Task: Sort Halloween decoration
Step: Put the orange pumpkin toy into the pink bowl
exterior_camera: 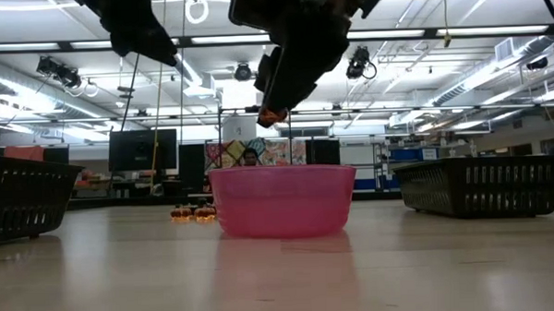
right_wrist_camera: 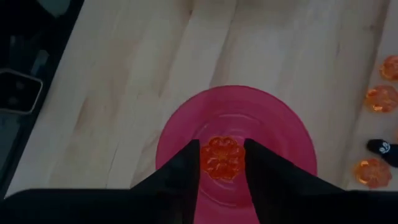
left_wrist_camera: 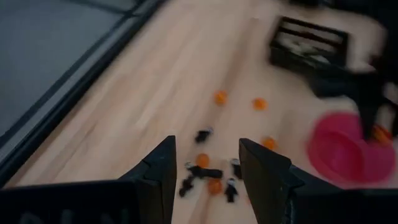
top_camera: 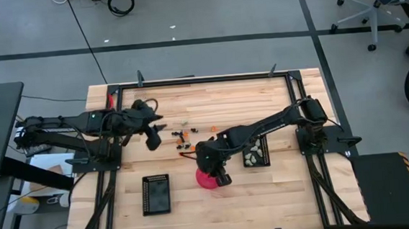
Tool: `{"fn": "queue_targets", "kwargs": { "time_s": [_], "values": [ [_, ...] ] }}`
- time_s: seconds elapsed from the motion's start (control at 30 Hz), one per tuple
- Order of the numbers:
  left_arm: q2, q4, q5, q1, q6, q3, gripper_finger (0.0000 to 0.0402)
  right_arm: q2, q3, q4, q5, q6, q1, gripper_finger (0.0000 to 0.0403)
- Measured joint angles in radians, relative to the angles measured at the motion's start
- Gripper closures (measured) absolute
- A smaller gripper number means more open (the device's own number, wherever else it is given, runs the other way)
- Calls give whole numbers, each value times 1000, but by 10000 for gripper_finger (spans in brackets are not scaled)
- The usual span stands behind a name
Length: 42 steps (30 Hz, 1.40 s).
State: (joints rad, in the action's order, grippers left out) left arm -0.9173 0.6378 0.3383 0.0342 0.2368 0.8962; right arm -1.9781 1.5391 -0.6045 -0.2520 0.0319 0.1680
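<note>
Small orange and black Halloween decoration pieces (top_camera: pixel 184 136) lie scattered on the wooden table at mid-table, also seen in the left wrist view (left_wrist_camera: pixel 208 171). A round pink bowl (top_camera: pixel 205 179) stands near the table's middle. My right gripper (right_wrist_camera: pixel 222 146) hangs over the bowl (right_wrist_camera: pixel 186 137), shut on one orange piece (right_wrist_camera: pixel 222 158). My left gripper (left_wrist_camera: pixel 205 152) hovers open above the scattered pieces, touching nothing. My right gripper pinches the flat orange piece by its two opposite edges (right_wrist_camera: pixel 205 160) between its two fingers. The fingers slant down from above. The piece sits at the fingertips (exterior_camera: pixel 271 116), lifted clear above the bowl's opening.
A black grid tray (top_camera: pixel 156 194) lies near the front left. A second tray (top_camera: pixel 256 153) holding pale pieces sits right of the bowl. More orange pieces (right_wrist_camera: pixel 379 99) and a black one (right_wrist_camera: pixel 382 149) lie beside the bowl. Black frame rails edge the table.
</note>
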Motion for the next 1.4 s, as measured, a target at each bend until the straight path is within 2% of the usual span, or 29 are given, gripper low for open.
{"fn": "queue_targets", "kwargs": {
  "time_s": [0.17,0.27,0.37,0.6,0.77,1.07,1.23,1.4],
  "values": [
    [0,-109,-21,79,-180,-6,253,0,0,-2,1,-46,-15,228],
    [0,-186,-20,106,-221,-6,253,1,0,-14,0,-90,-20,215],
    [0,-215,-19,106,-203,-6,253,21,0,-93,31,-142,-26,213],
    [0,-215,26,106,-111,-6,253,115,-6,-216,169,-109,-64,225],
    [0,-218,80,106,-44,-6,253,147,-108,-216,182,-109,-134,226],
    [0,-227,118,106,29,-6,253,147,-269,-31,182,-50,-237,203],
    [0,-231,153,92,64,-6,253,147,-310,65,182,81,-249,196],
    [0,-254,162,60,67,-6,253,147,-365,186,188,114,-250,199]
  ]
}}
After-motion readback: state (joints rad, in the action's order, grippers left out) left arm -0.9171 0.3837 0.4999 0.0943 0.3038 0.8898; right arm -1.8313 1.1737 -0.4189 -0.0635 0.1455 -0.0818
